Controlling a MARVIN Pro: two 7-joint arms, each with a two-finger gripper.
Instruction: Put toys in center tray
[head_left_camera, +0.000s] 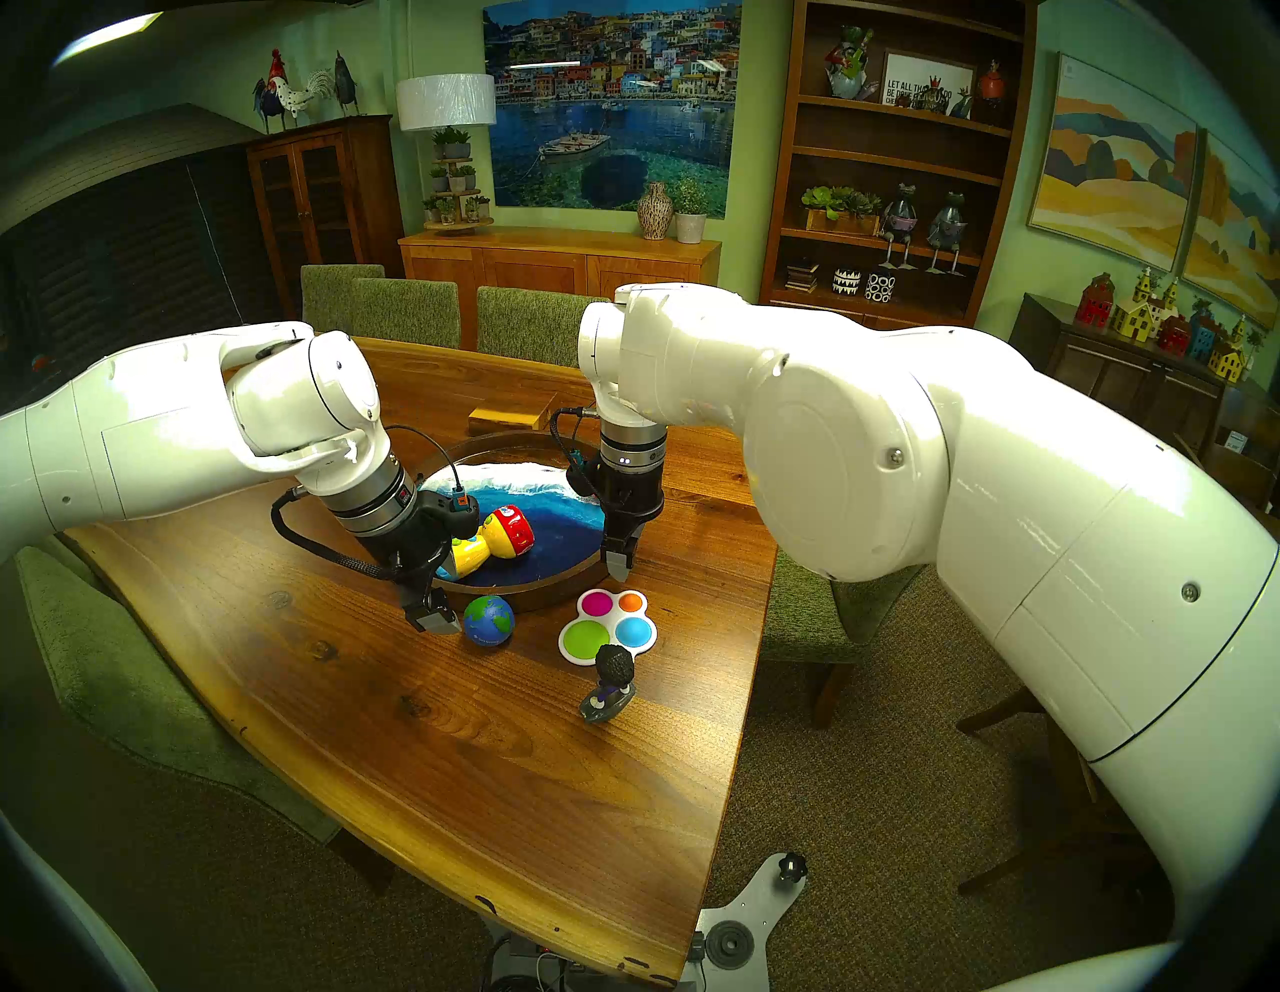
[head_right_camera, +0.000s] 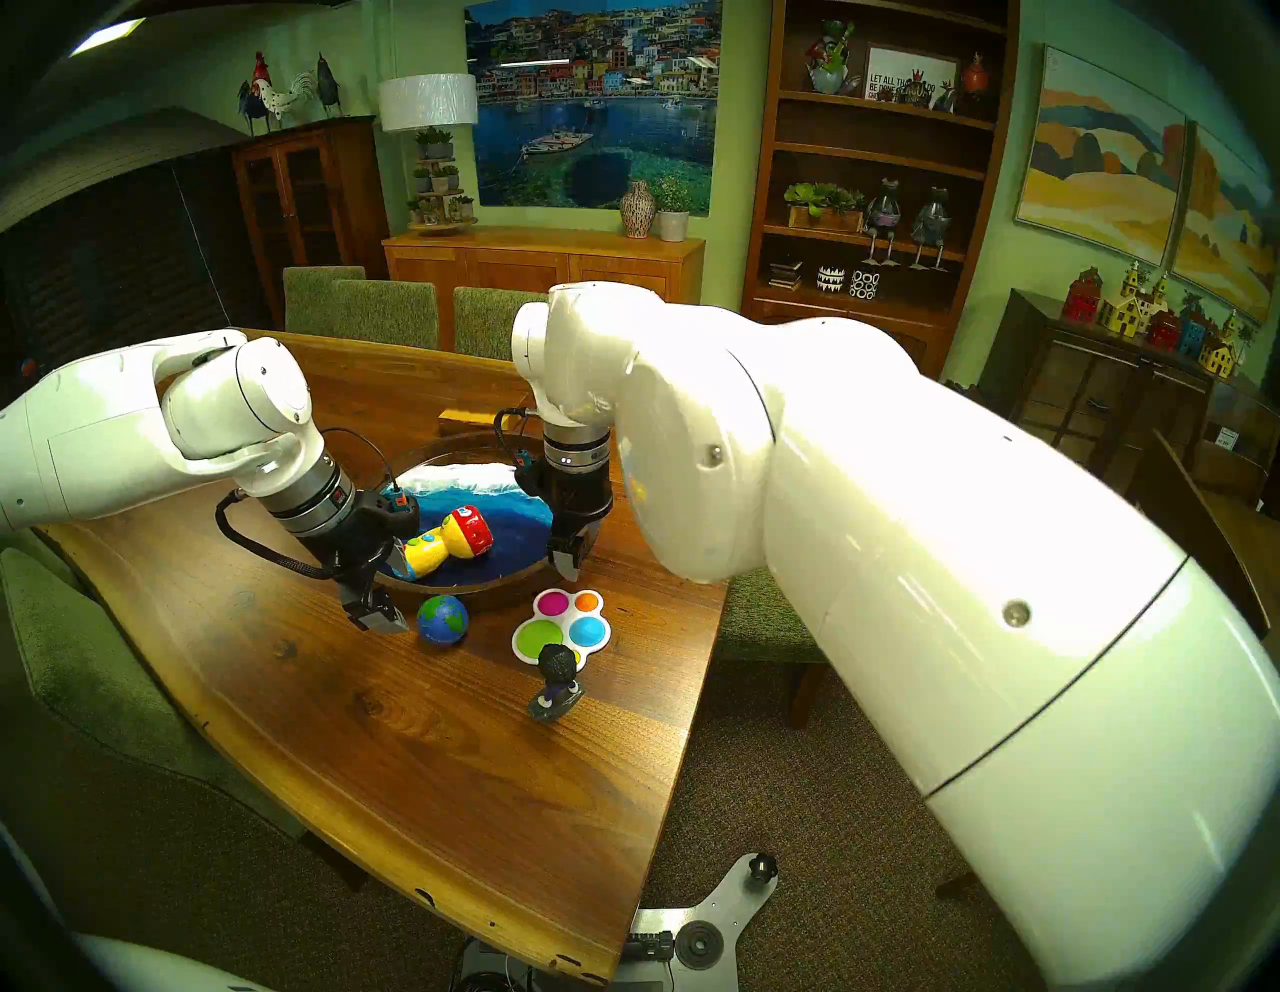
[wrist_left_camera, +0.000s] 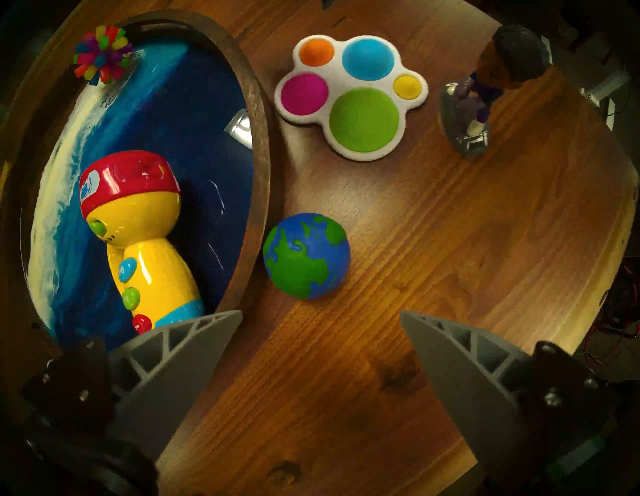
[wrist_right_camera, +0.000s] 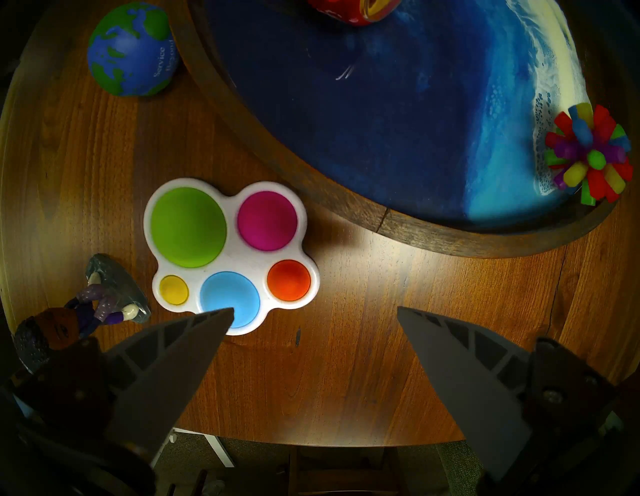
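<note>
Head stereo left: the round tray (head_left_camera: 554, 580), dark wood rim with blue-white wave surface, sits mid-table (head_left_camera: 291, 693). The yellow flashlight (head_left_camera: 495, 537) with red head lies inside it. The left gripper (head_left_camera: 443, 596) hangs tilted over the tray's 7 o'clock rim, jaws apart, empty. The globe ball (head_left_camera: 489, 620) rests on the table just outside the rim at 6 o'clock, just beside the near left fingertip. The right gripper (head_left_camera: 618, 558) points straight down at the tray's 4 o'clock edge; jaw spacing not clear from this angle. The popper (head_left_camera: 607, 625) lies flat at 5 o'clock from the tray, with the figurine (head_left_camera: 608, 682) standing at its near edge. A small wooden block (head_left_camera: 509, 418) lies beyond the tray at 12 o'clock.

Head stereo right: same layout. Flashlight in the tray, globe ball, popper and figurine on the table outside it.

Left wrist: fingers (wrist_left_camera: 180, 346) set wide, nothing between them. Flashlight inside the tray at 9 o'clock of the view; spiky ball (wrist_left_camera: 103, 55) inside the tray at 10 o'clock, against the rim. Globe ball at centre, outside the rim and close to it. Popper at 12 o'clock, figurine at 2 o'clock.

Right wrist: fingers (wrist_right_camera: 173, 363) spread, empty, above bare table. Popper at 9 o'clock, partly under the left-hand fingertip. Spiky ball at 3 o'clock inside the tray. Globe ball at 10 o'clock, figurine at 8 o'clock.
</note>
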